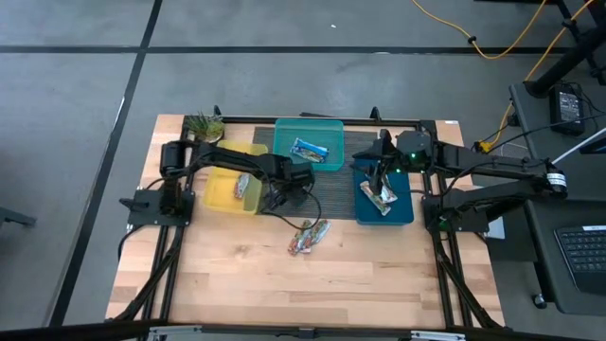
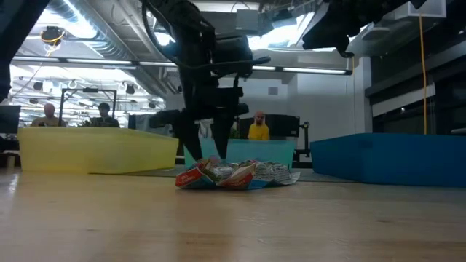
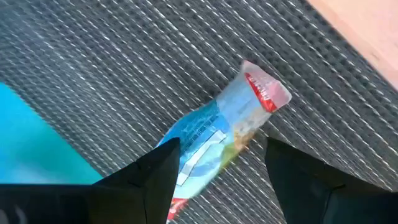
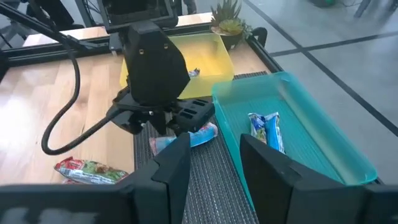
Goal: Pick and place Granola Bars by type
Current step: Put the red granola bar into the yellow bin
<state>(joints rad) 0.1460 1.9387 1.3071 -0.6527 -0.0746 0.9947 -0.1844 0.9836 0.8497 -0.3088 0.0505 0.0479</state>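
A blue-white granola bar (image 3: 230, 121) lies flat on the dark mat (image 3: 112, 68), also visible in the right wrist view (image 4: 189, 137). My left gripper (image 3: 221, 152) (image 1: 284, 196) hangs over it, open, with one finger on each side of the bar's lower half. My right gripper (image 4: 208, 155) (image 1: 382, 175) is open and holds nothing above the blue bin (image 1: 405, 213), which contains bars (image 1: 379, 197). The teal bin (image 1: 284, 152) holds two bars side by side. The yellow bin (image 1: 218, 194) holds one bar (image 1: 243, 185). A small heap of bars (image 1: 308, 237) (image 2: 233, 175) lies on the wood.
The three bins stand in a row along the far half of the table, with the dark mat between the yellow and blue bins. A small potted plant (image 1: 204, 124) sits at the far left corner. Bare wood (image 1: 284, 284) fills the near half. People sit in the room beyond.
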